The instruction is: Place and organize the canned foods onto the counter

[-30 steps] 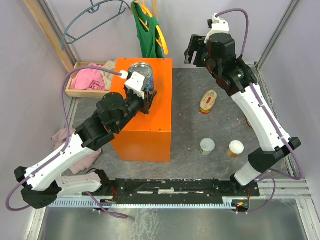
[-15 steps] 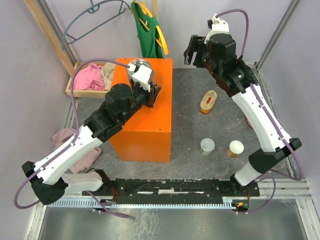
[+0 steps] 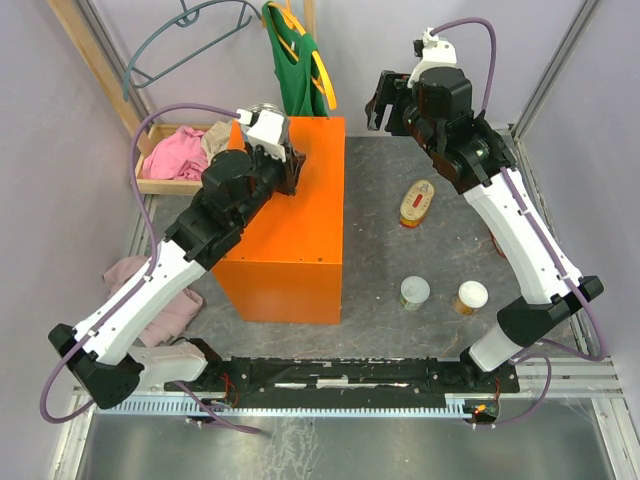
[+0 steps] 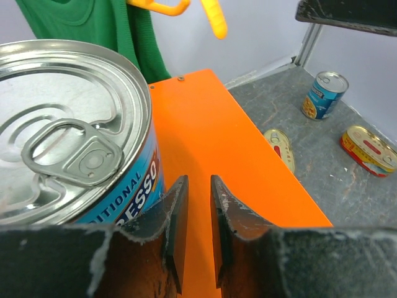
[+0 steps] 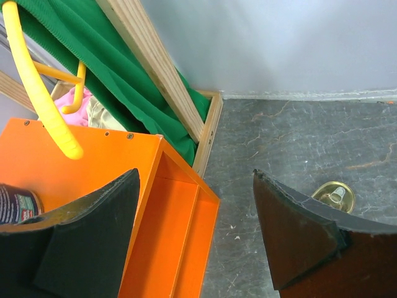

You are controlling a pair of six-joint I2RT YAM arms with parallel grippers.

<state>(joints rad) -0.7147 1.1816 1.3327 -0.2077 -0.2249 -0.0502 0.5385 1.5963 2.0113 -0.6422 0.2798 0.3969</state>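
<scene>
Left wrist view is telling the story: the tall blue-labelled can (image 4: 62,143) is standing upright on the counter (image 4: 248,186), up at its far left corner with the silver ring-pull top facing up. The left fingers (image 4: 175,230) are sitting just beside it, on the side toward the counter's middle. They are drawn almost together, with only a sliver of orange showing between them and nothing gripped. The can is resting on its own base, and to my eye those pinched fingers are better suited to nudging it sideways than to lifting it. Tucking it into that corner would be leaving the rest of the top free for more tins. From the top external view the left wrist is covering most of the can, so I cannot tell whether fingers and label are touching. Beyond the counter's far right corner, the right fingers (image 5: 80,242) are hanging spread wide apart and holding nothing. They are looking down past the counter's side at a gold-lidded tin, which is lying flat off the counter. That wide spread is looking like preparation for a round body. Right of the counter an oval tin (image 3: 417,203) is lying flat. Nearer the arm bases, the two small white-lidded cans (image 3: 415,292) are sitting side by side, not yet collected.
</scene>
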